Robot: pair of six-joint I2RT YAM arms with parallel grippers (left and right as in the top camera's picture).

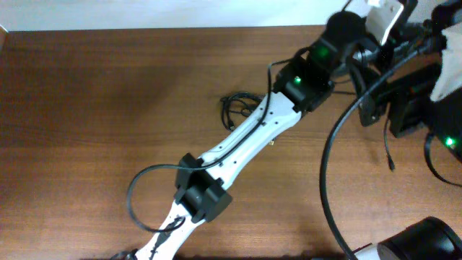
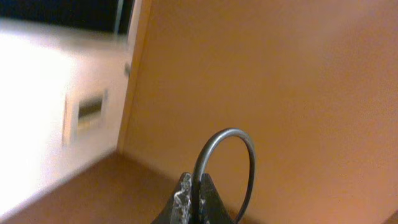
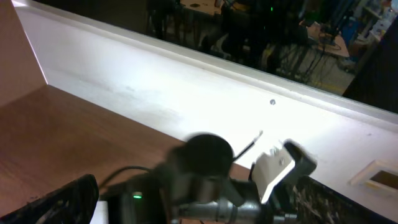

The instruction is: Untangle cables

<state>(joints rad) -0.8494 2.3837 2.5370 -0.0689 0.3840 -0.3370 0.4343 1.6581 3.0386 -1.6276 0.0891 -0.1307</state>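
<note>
- Grips with the left gripper point(image 2: 196, 186) a cord loop point(image 2: 233, 134): fingertips pressed together at the bottom of the left wrist view, thin grey cord arching up from between them and curving back down on the right
- Holds the right gripper point(image 3: 193, 202) spread wide, one dark textured finger point(image 3: 59, 199) at the lower left of the right wrist view and the other at the lower right, nothing between the pads
- Looks from the right wrist onto the wrist of the left arm point(image 3: 205, 162), black with a green light, in front of a white wall point(image 3: 155, 93)
- Finds the bundle of cables point(image 1: 238, 108) lying on the brown table point(image 1: 86, 108), a small loose coil of thin black cords, just beside the left arm's white link and partly under it
- Shows one more thin black strand point(image 1: 390, 148) running down beside the right arm point(image 1: 404, 108), ending in a small plug; cannot tell what its upper end hangs from
- Reaches with the left arm diagonally from the lower left of the overhead view to the upper right, across the table
- Leaves a thicker black robot cable point(image 1: 328, 166) sweeping in a long curve between the two arms
</note>
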